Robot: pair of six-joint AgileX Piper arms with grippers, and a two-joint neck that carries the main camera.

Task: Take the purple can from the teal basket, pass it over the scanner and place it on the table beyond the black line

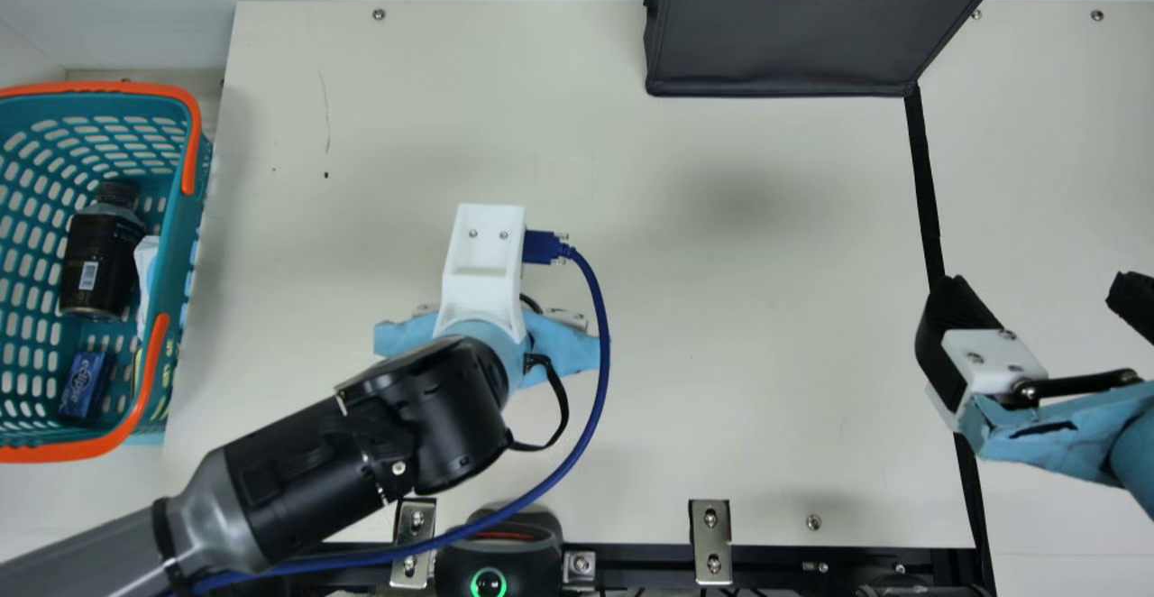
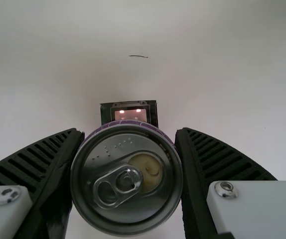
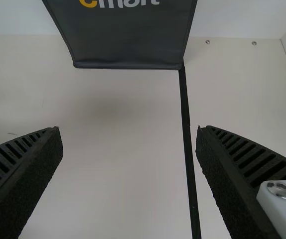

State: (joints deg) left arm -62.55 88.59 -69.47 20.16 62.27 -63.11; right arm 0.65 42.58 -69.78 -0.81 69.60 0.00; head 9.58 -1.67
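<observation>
A: At the far left, the teal basket (image 1: 191,218) is seen first, edged by orange handles (image 1: 99,87). What is held inside it?

B: A dark bottle (image 1: 97,259) is seen there, with a pale packet (image 1: 146,263) just beside it and a small blue pack (image 1: 84,387) near the orange handle. Rightward now, to the cream table (image 1: 766,308), where the left gripper (image 1: 563,346) is held above the surface, on the basket's side of the line!

A: And the fingers?

B: In the left wrist view, the purple can (image 2: 128,179) is gripped between the two ribbed fingers of the left gripper (image 2: 128,133), parted by just the can's width, one pressed to each side. The silver top and its pull tab are turned to the camera, and a purple edge is shown. Beyond the can, a small lit panel (image 2: 130,115) is partly covered by it.

A: The scanner (image 1: 491,556)?

B: Set at the table's near edge, with a green ring lit on it. Farther right, at the back, a black bag (image 1: 775,56) is met at its corner by the black line (image 1: 927,191).

A: And at the far right?

B: The right gripper (image 1: 1039,295) is held by the line, its fingers spread wide, with nothing gripped between them.
</observation>
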